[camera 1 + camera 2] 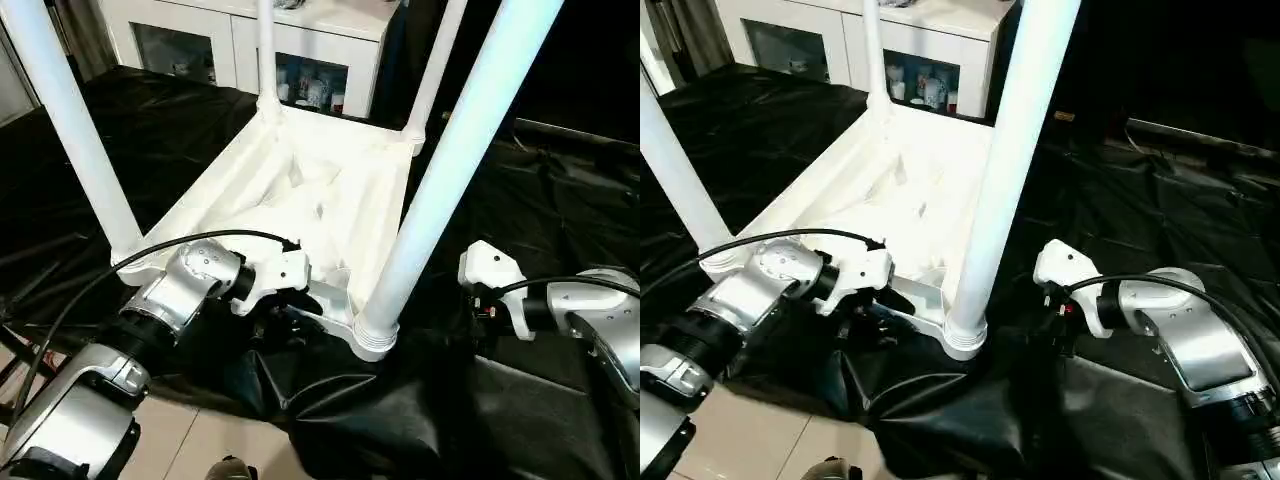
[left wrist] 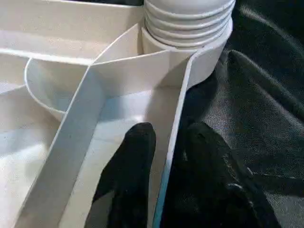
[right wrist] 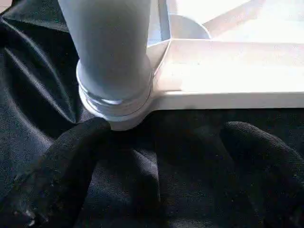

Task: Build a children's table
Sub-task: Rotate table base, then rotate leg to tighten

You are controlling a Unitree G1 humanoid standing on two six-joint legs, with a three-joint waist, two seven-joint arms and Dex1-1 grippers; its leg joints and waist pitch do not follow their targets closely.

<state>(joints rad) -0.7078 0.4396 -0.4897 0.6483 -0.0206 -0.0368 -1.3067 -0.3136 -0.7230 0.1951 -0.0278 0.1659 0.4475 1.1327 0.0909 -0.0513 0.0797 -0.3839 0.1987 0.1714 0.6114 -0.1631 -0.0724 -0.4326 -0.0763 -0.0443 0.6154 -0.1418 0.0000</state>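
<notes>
- As all four legs [image 1: 455,165] look socketed, table [image 1: 300,190] sits upside down at 12 o'clock, centre frame, on black sheet [image 1: 520,400].
- Likely light, stiff, slick plastic; grab rim wall, not legs.
- L gripper [image 2: 164,156] straddles near rim wall, narrow.
- R gripper [image 3: 166,161] spread wide, empty, by corner socket [image 3: 118,107].
- White cabinets [image 1: 250,45] behind; tiled floor [image 1: 200,445] at 6.

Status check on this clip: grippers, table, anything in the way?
Left gripper straddling the table top's near rim, one finger each side. Right gripper open beside the near corner leg. All four legs socketed. No obstruction seen.
</notes>
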